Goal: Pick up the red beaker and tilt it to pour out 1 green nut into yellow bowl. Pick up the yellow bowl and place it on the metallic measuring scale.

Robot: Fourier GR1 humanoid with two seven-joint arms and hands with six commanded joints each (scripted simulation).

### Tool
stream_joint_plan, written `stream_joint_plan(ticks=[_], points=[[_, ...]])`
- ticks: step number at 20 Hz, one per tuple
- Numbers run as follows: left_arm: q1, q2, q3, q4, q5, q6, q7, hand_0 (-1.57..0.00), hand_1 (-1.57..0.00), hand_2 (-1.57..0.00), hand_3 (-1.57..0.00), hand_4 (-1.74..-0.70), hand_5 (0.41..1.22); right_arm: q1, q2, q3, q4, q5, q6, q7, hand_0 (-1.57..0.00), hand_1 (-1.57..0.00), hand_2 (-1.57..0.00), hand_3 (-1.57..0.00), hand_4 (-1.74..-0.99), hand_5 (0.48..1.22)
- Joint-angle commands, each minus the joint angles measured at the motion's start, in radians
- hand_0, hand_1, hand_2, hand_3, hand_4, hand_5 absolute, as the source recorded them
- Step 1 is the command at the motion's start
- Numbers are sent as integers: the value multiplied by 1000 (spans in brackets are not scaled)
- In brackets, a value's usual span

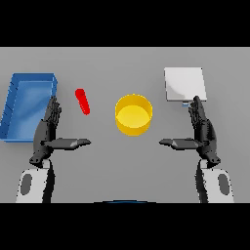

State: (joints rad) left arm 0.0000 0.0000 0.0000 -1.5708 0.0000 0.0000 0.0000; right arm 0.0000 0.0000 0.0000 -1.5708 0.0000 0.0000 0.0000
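Observation:
The red beaker [82,101] stands upright on the grey table, left of centre. A yellow bowl [133,114] stands in the middle and looks empty. At the back right lies the metallic measuring scale [184,84], a flat pale square. My left hand [47,131] is open, fingers straight and thumb stretched toward the middle; it is just left of and nearer than the beaker, not touching it. My right hand [203,131] is open the same way, near the scale's front edge, right of the bowl. No green nut shows.
A blue tray [14,105] with raised walls stands at the far left, close behind my left hand.

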Motion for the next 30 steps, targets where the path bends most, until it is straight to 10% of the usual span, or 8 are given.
stream_joint_plan(ticks=[1, 6, 9, 16, 30], points=[[-3, -1, 0, 2, 0, 2, 2, 1, 1, 1, 1, -1204, 652, -2, 0, 0, 1, 0, -1, 2, 1, 1, 1, 1, -1245, 681], [-22, -2, 2, 13, -5, 8, 7, 1, 1, 1, 1, -1204, 652, -9, 2, 1, 12, 4, -2, -1, 1, 1, 1, 1, -1245, 681], [38, 50, -74, -85, -101, -6, 12, 1, 1, 1, 1, -1212, 650, 61, -70, 90, -74, 208, -46, -110, 1, 1, 1, 1, -1239, 679], [31, 60, -113, -96, -148, -14, 72, 1, 1, 1, 1, -1254, 679, 85, -73, 119, -122, 235, -36, -90, 1, 1, 1, 1, -1254, 682], [-295, 43, -1, 379, -139, 6, 5, 1, 1, 1, 1, -1339, 717, 82, -68, 94, -120, 174, -13, -83, 1, 1, 1, 1, -1341, 689]])
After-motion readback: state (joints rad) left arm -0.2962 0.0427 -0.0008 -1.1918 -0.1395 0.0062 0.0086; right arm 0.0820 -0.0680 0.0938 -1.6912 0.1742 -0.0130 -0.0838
